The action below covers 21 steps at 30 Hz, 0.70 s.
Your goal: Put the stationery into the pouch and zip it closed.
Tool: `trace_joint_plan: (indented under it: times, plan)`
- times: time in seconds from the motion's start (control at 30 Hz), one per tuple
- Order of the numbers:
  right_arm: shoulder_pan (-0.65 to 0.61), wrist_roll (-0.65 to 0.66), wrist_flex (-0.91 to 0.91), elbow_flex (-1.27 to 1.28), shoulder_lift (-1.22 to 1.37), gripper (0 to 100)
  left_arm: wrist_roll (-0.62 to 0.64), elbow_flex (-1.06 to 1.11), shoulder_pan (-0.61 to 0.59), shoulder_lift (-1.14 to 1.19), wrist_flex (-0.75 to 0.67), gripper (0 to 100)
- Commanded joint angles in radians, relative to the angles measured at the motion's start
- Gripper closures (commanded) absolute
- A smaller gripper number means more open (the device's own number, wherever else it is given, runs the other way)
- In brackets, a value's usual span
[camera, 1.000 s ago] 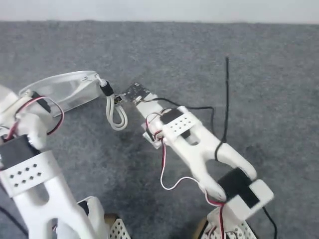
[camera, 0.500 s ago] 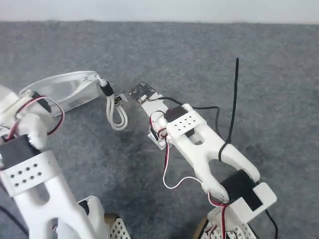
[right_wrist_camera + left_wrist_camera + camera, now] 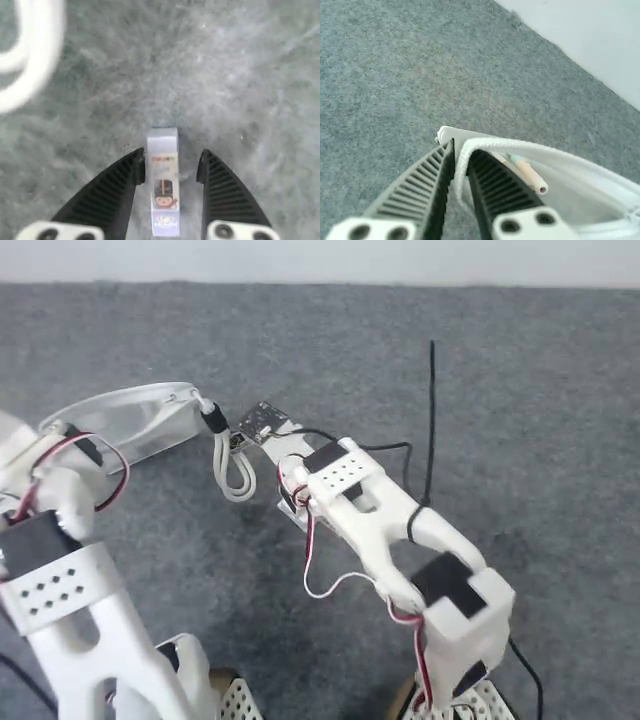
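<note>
On the grey carpeted table (image 3: pixel 520 370) the transparent pouch (image 3: pixel 140 422) is at the left side, and the left gripper (image 3: pixel 460 150) is clamped on its white rim, with the jaws almost together. The white strap loop (image 3: pixel 236 478) of the pouch lies on the carpet just beside the right arm. Inside the pouch two pens are visible. The right gripper (image 3: pixel 171 161) has its jaws apart, and a small eraser (image 3: pixel 164 195) lies on the carpet between them, not gripped.

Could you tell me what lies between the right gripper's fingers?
A small eraser lies on the carpet between the fingers of the open right gripper, in the right wrist view.
</note>
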Motion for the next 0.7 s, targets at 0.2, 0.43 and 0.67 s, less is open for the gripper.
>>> trace_joint_plan:
  times: [0.2,0.43,0.67]
  plan:
    - [-0.008,0.014,0.002,-0.078,0.027,97.8,0.012,-0.013,-0.002,-0.009,-0.04,99]
    - [-0.004,0.006,0.064,-0.074,-0.082,99.2,0.012,0.001,0.003,-0.015,-0.043,99]
    - [-0.002,0.002,0.191,-0.071,-0.278,99.2,0.014,0.002,0.063,-0.015,-0.04,99]
